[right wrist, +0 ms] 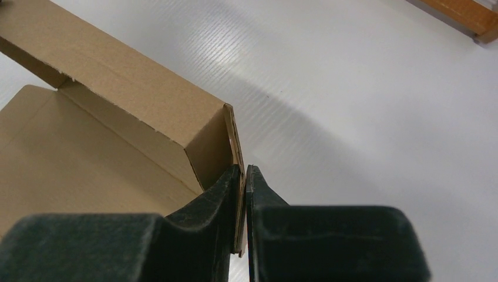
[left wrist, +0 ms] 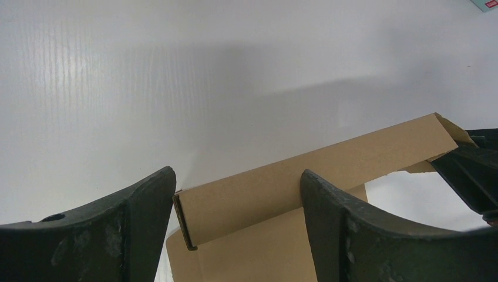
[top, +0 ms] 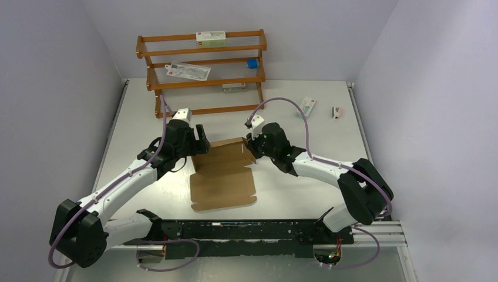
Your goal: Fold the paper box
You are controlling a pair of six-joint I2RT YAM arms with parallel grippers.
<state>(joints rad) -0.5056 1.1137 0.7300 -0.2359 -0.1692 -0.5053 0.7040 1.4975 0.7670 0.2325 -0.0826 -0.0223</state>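
Right gripper (right wrist: 245, 174) pinches a corner tab of the paper box (top: 223, 182); left gripper (left wrist: 236, 176) gapes wide around its raised back wall. I judge most folding remains.

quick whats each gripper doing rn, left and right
left gripper: open, holding nothing.
right gripper: closed, pinching the end flap of the paper box.

- The top camera looks down from above and behind onto the whole table (top: 293, 111).
- Both wrist cameras sit close, facing the paper box (left wrist: 329, 170) and its raised wall from opposite ends.
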